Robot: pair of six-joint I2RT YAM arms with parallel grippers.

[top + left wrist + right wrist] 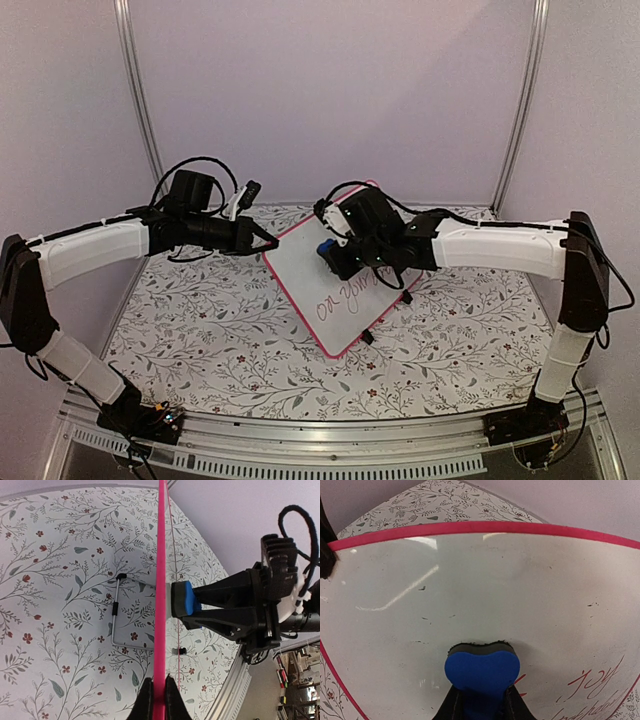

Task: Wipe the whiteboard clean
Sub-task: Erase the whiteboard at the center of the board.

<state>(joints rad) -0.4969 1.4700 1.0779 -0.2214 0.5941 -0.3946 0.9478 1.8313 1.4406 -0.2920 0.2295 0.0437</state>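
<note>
Whiteboard (pixel 318 280), pink-framed: it is sitting at mid-table between the two arms, skewed on the floral-patterned table (pixel 200 330). The left wrist view is showing it edge-on (pixel 161 580), apparently lifted off the cloth on that side.

Left gripper (pixel 268 243): its fingers are pinching the frame's left edge, closed down to the thickness of the frame (pixel 159 692).

Right gripper (pixel 337 258): its fingers are clamping a blue eraser (pixel 326 248), and the eraser's dark felt face is pressing on the board's upper middle (pixel 482 670).

Progress, as a judgement: the upper and left board surface is showing white, with only faint specks and smears. Red cursive writing (pixel 345 298) is occupying the lower right part, just beside the eraser. The wiping is looking roughly half done, and the written lines are waiting for the eraser.

Hidden or unclear: the writing (pixel 592 682) is running off the bottom edge of the right wrist view, and its words are proving hard to read. A wire stand (pixel 116 610) is lying beneath the raised side; whether it is joined to the board cannot be told. The right gripper is covering part of the board from above.
</note>
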